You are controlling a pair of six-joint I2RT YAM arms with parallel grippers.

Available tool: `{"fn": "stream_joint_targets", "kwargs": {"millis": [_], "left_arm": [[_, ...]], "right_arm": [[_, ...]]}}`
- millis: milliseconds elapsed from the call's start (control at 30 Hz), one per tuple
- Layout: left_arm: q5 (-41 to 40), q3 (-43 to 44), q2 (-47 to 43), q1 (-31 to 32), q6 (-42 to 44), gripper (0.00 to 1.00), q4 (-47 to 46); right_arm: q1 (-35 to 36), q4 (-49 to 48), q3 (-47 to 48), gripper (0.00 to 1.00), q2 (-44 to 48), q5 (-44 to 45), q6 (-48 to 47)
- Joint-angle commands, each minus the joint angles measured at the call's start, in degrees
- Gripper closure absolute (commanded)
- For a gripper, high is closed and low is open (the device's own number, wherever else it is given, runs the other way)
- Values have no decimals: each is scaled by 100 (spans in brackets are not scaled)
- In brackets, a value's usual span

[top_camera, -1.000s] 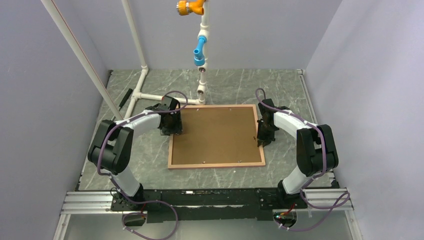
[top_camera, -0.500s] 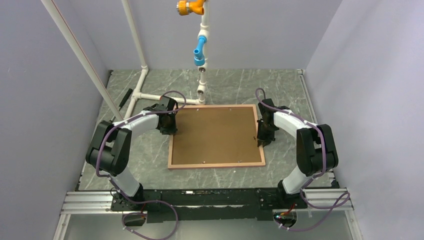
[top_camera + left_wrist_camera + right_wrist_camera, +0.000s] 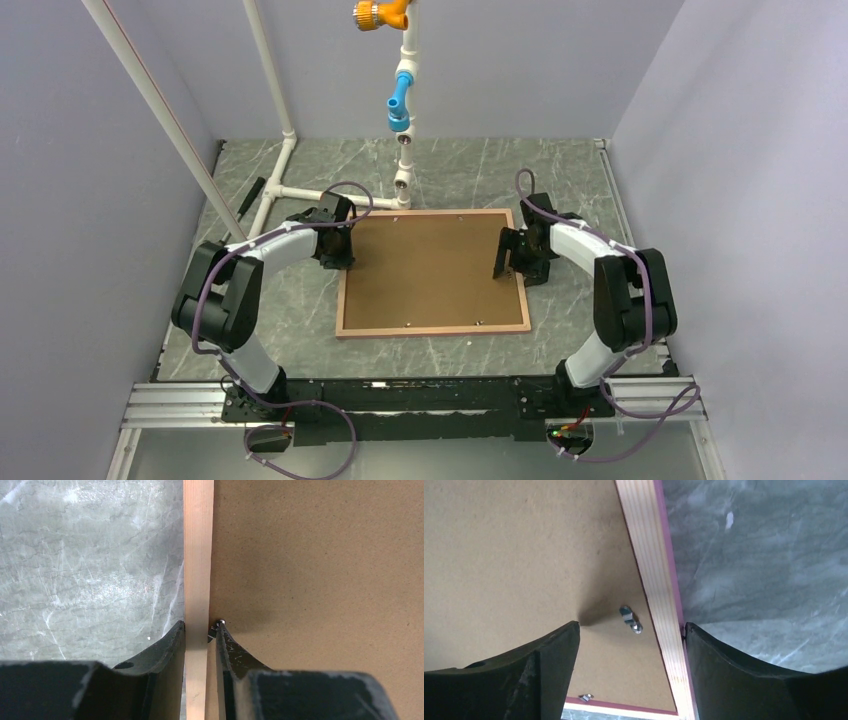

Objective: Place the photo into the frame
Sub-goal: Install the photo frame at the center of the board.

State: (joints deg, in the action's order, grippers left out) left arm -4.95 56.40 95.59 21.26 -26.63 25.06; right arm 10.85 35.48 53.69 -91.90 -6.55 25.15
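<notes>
- Frame [image 3: 435,329], top view: it lies flat on the table [image 3: 450,170], tan reverse up, with the brown board [image 3: 430,270] filling its opening. The photo shows in no view, so I cannot tell whether it sits under the board.
- Top view: the left gripper [image 3: 338,255] is at the frame's left rail, toward the far corner. The right gripper [image 3: 511,262] is low astride the right rail.
- Left wrist: the left gripper [image 3: 200,628] is clenched on the wood rail [image 3: 198,555], one finger on the table side and the other on the board side. The inner fingertip touches a small metal clip [image 3: 220,623] at the board's edge.
- Right wrist: the right gripper [image 3: 631,627] is released, jaws spread wide. One finger is over the board [image 3: 524,545] and the other is outside the rail [image 3: 649,565], by its pink edge. A metal clip [image 3: 630,619] lies between them, untouched.
- Step in hand, as I judge it: working the clips that hold the board, with the left arm pinning the frame.
- Next move: likely the right fingers must come down on that clip and turn or press it. This needs fine aim on a small flat tab and a steady left hold so the frame does not slide.
</notes>
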Motion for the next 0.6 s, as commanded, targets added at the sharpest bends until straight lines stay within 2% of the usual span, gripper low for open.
{"fn": "stream_joint_targets", "kwargs": {"millis": [0,133,267,467,533,567], "left_arm": [[-83,-104,239,50,176,100,72],[-83,-117,257,54,176,100,71],[-65,-140,258,53,145,100,45],[-16,-117,309,54,141,100,26],[-2,-108,319,54,147,100,29],[-5,-115,315,54,149,100,39]], "right_arm": [[-77,-282,396,22,-462,-91,149],[-73,-81,550,37,-755,209,60],[-67,8,378,55,-631,614,-5],[-62,20,210,92,-555,1240,-26],[-69,-25,208,100,-588,1259,-4],[-62,-51,209,100,-618,1234,-2]]}}
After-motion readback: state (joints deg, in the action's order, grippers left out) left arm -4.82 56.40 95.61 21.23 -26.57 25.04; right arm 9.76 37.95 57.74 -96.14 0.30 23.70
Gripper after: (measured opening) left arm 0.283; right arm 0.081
